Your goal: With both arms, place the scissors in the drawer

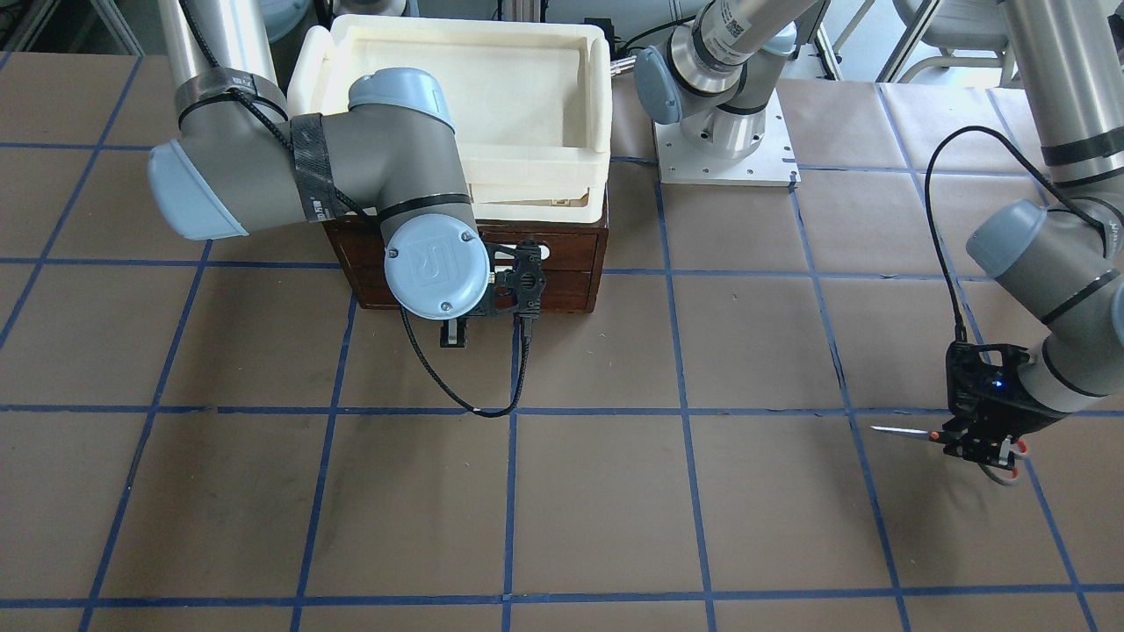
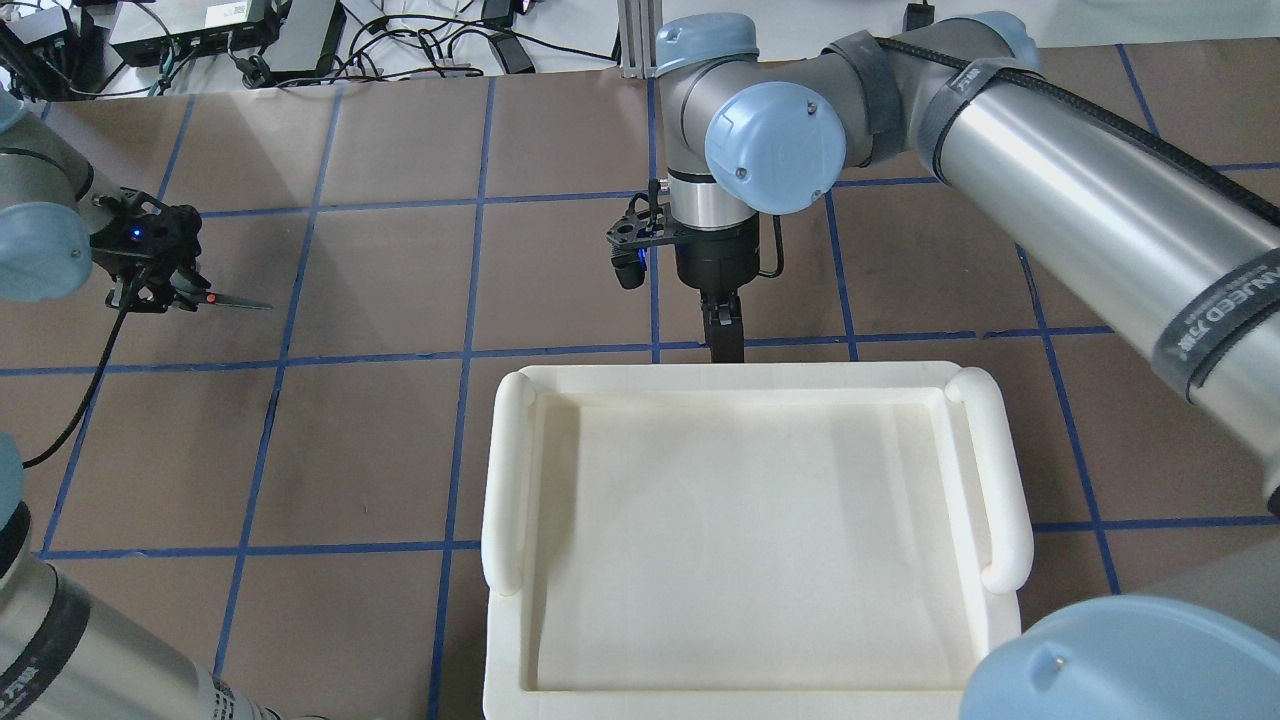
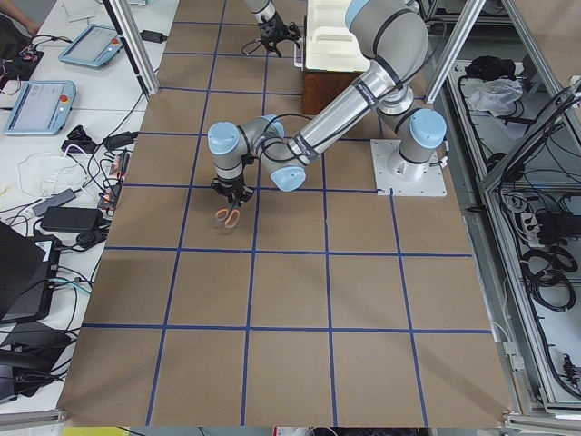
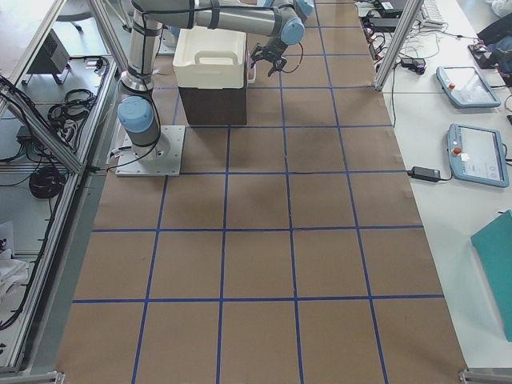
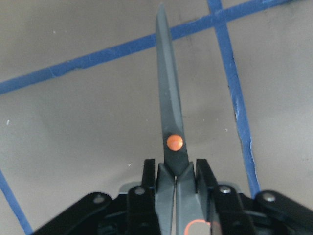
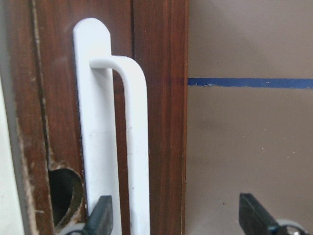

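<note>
My left gripper point(image 1: 979, 443) is shut on the scissors point(image 1: 896, 430), gripping them near the orange pivot. The closed grey blades point away from it in the left wrist view point(image 5: 168, 112), low over the brown table. In the overhead view they are at the far left point(image 2: 235, 302). My right gripper point(image 1: 452, 333) is open at the dark wooden drawer front point(image 1: 562, 263). In the right wrist view the white bar handle point(image 6: 132, 147) stands between its fingertips point(image 6: 100, 215), close to the left one. The drawer looks shut.
A cream-white plastic tray point(image 2: 740, 378) sits on top of the wooden drawer cabinet and hides it from above. The left arm's white base plate point(image 1: 724, 149) is beside the cabinet. Blue tape lines grid the table.
</note>
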Available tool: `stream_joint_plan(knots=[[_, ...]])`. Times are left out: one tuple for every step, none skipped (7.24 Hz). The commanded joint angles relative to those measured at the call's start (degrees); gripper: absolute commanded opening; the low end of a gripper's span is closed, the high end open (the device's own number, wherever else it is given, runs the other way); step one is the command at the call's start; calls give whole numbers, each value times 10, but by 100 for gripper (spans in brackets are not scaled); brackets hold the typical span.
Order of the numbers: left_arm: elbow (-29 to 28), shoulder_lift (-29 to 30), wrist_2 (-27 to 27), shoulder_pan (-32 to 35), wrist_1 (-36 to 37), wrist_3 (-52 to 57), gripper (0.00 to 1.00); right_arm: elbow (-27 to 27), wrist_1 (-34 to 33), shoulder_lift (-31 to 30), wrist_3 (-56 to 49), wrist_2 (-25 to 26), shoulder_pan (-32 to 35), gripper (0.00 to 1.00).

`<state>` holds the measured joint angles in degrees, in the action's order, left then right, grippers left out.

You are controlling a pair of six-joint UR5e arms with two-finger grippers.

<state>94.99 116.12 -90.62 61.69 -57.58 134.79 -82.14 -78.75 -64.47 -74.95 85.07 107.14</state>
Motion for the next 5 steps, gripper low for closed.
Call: stream_joint_plan(knots=[[-1,-41,-2,25,-62,-21,0,-14,-4,0,-1,2,3,87],[-1,-58,-2,37,-84,-25,0,-23,-31,-1,-1,1,3,83],[-1,-72,-1,40,-114,-32,0,-24,-35,0,-1,1,3,77],[-1,-85,7,43,-153,-52,0,-24,-36,0,-1,1,3,57],[-1,-99,5,57,-162,-66,0,-24,-36,-1,-1,1,3,53]])
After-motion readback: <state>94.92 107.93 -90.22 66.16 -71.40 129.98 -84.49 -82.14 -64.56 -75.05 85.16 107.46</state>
